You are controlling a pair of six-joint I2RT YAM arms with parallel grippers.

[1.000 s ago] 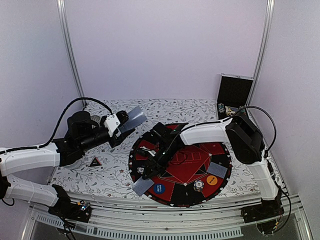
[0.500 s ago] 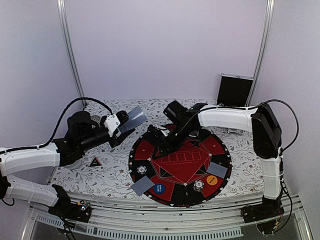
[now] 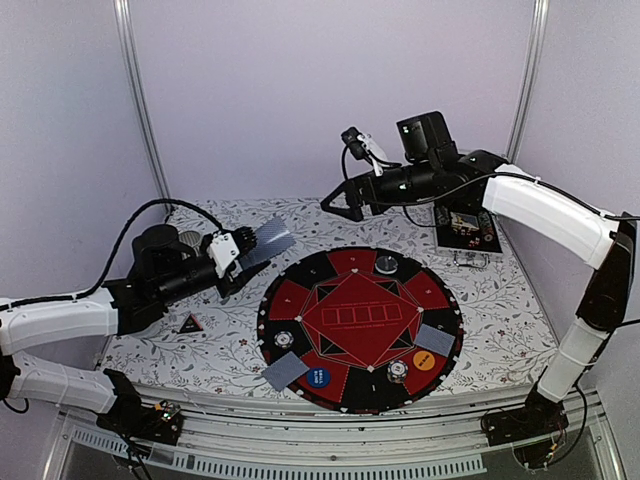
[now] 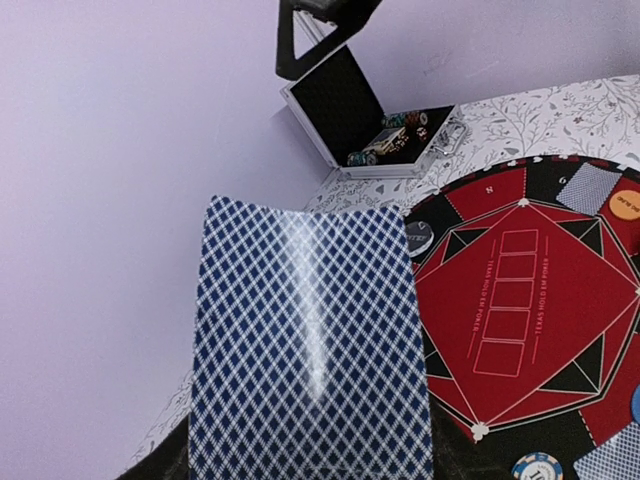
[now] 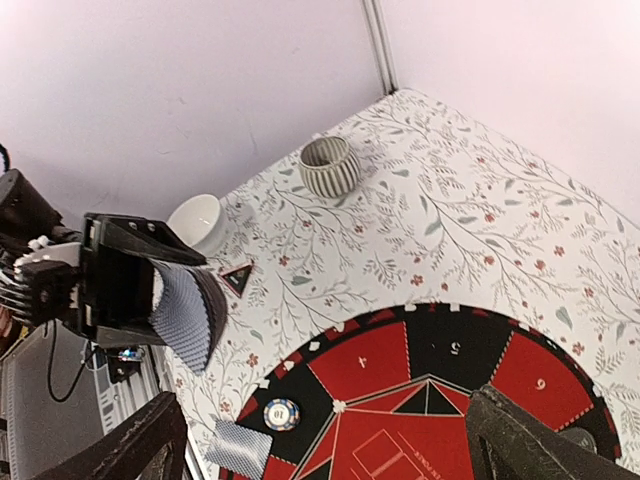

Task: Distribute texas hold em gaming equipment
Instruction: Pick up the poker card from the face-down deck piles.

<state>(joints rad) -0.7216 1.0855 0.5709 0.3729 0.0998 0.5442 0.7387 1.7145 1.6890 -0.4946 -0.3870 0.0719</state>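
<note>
Between the fingers of the left gripper (image 3: pixel 243 254) sits a blue-backed playing card (image 3: pixel 266 239), pinched at its near edge and bowed. It sticks out ahead of the jaws over the flowered table (image 3: pixel 230 345), just left of the round poker mat (image 3: pixel 360 320). Across the way, the right gripper (image 3: pixel 338 207) hangs high above the mat's far rim, jaws spread wide, nothing in them. Well below it on the mat lie two more cards (image 3: pixel 285 372), striped chips (image 3: pixel 285 340), a blue disc (image 3: pixel 319 378) and an orange disc (image 3: pixel 424 361). Behind its wrist, the open case (image 3: pixel 465 228) rests on the table.
</note>
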